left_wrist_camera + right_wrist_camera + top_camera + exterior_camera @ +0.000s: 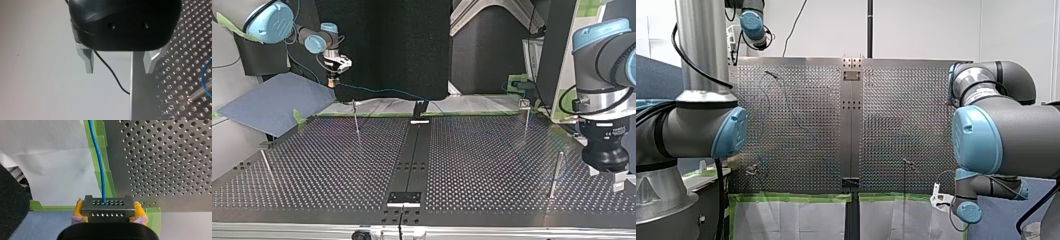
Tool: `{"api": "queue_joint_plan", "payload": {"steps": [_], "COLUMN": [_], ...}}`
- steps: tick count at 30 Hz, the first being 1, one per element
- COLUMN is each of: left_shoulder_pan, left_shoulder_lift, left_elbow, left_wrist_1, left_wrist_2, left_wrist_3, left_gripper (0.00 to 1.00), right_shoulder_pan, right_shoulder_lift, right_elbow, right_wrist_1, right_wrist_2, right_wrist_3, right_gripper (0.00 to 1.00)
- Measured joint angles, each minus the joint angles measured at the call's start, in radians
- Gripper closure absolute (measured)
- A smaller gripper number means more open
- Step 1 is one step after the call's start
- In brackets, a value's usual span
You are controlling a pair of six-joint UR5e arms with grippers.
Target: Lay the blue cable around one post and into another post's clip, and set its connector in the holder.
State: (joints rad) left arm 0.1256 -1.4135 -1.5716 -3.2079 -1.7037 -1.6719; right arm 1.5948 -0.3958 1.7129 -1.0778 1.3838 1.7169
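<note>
**Right gripper clamps the cable's connector; left gripper stands open and empty**

My right gripper [108, 213] is closed narrowly on the connector [108, 206]. Its yellow pads [78, 210] press on the connector's two short ends. The connector is a small grey metal block, wider than it is tall, with rows of tiny holes on its faces. It lies crosswise between the pads.

The blue cable [98, 157] leaves the connector's face turned away from the gripper. The cable is thin and bright blue. Its long axis runs straight ahead of the gripper with a slight bend, over the green tape [108, 180] beside the perforated table [162, 157].

My left gripper [119, 64] is wide open. Its metal fingers [89, 61] stand well apart with nothing between them. It hangs over the table's edge. Off to one side, a loop of the cable lies by a post [200, 93].
</note>
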Motion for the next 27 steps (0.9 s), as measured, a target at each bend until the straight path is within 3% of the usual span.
{"api": "queue_joint_plan", "payload": {"steps": [8, 12, 27], "left_shoulder_pan": [-0.022, -0.031, -0.036], "left_shoulder_lift": [-0.007, -0.007, -0.009], "left_elbow": [0.071, 0.076, 0.007], "left_wrist_1": [-0.071, -0.107, -0.245], "left_wrist_2": [-0.052, -0.071, -0.011], "left_wrist_3": [0.072, 0.100, 0.074], "left_gripper": [0.00, 0.00, 0.00], "right_shoulder_pan": [0.004, 0.005, 0.012], "right_shoulder_lift": [0.000, 0.000, 0.000], "right_elbow": [-0.004, -0.006, -0.012], "right_wrist_1": [0.009, 0.012, 0.027], "right_wrist_2": [0.000, 0.000, 0.000], "right_wrist_3": [-0.002, -0.004, -0.011], "right_gripper": [1.00, 1.00, 1.00]}}
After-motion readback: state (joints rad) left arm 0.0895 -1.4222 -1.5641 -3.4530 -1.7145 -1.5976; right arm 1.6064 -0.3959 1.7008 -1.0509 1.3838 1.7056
